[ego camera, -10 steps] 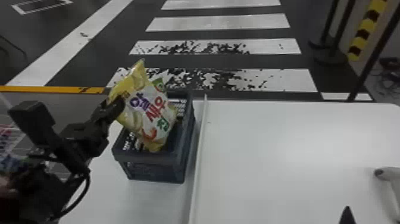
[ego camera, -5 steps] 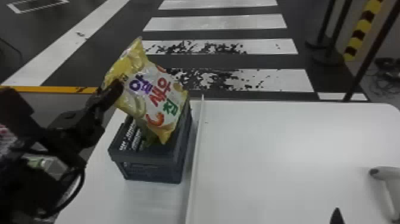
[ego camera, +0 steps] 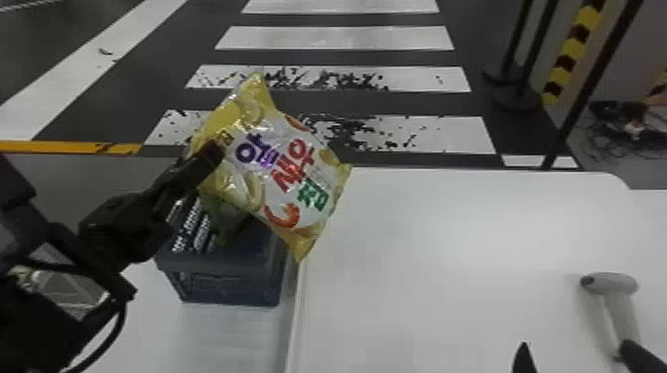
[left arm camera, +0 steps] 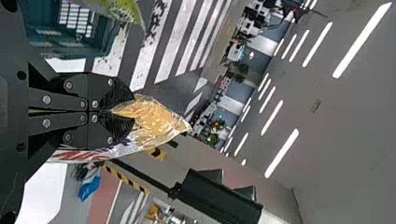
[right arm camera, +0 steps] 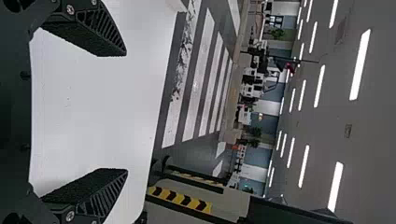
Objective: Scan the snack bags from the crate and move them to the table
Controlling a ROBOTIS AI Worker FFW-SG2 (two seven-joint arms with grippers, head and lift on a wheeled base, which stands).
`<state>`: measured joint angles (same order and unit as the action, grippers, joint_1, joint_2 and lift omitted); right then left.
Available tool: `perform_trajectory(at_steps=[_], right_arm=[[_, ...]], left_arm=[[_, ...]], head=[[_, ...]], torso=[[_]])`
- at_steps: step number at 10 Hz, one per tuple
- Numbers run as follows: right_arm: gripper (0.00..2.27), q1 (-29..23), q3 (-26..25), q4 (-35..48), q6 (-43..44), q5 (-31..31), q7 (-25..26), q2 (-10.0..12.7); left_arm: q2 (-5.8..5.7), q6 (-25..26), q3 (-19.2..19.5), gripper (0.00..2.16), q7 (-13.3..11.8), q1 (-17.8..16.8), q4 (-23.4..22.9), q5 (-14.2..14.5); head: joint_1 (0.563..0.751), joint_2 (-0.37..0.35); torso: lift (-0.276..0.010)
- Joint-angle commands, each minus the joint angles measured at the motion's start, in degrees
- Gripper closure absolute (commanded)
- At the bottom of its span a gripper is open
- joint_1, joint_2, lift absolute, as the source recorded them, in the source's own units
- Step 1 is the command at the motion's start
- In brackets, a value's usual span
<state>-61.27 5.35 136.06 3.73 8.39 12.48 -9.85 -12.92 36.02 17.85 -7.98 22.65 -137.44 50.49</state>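
Observation:
My left gripper is shut on the upper left edge of a yellow and white snack bag, which hangs tilted above the crate and the near strip of the white table. Under the bag, something green sits in the dark crate. In the left wrist view the left gripper pinches a corner of the snack bag. Two dark tips of my right gripper show at the bottom edge; in the right wrist view the right gripper stands open with nothing between its fingers.
A grey handheld scanner rests on the table at the right. A raised white edge runs between the crate's side and the larger table surface. Black posts with a yellow-black striped one stand beyond the table at the back right.
The snack bag has risen out of the crate and shifted right toward the table, carried by my left gripper. More of the crate's near wall is now overhung by the arm.

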Motion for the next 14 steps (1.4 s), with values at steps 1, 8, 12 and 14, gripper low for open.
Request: perform_trajectory(at_steps=[1,8,12,14], right_arm=[[0.11,-0.1,0.0,-0.1,-0.2,0.1,0.4,-0.1],[0.11,0.0,-0.3,0.0,0.2,-0.3,1.4,-1.2],[0.11,0.1,-0.9,0.0,0.7,-0.8,2.2,-1.9],[0.11,0.2,-0.7,0.0,1.4,-0.8,2.3,-2.2]], left_arm=[[0.88,1.6,-2.5,1.89,-0.6,-0.5,0.9,0.6],[4.13,1.7,-22.7,1.89,-2.1,-7.8,15.4,-6.0],[8.71,-0.9,-30.4,1.89,-3.3,-15.9,31.5,-8.9],[11.17,-1.1,-33.3,1.89,-3.6,-19.1,38.6,-10.6]], head=[[0.695,0.028],[0.695,-0.187],[0.695,-0.307],[0.695,-0.350]], torso=[[-0.095],[-0.095],[-0.095],[-0.095]])
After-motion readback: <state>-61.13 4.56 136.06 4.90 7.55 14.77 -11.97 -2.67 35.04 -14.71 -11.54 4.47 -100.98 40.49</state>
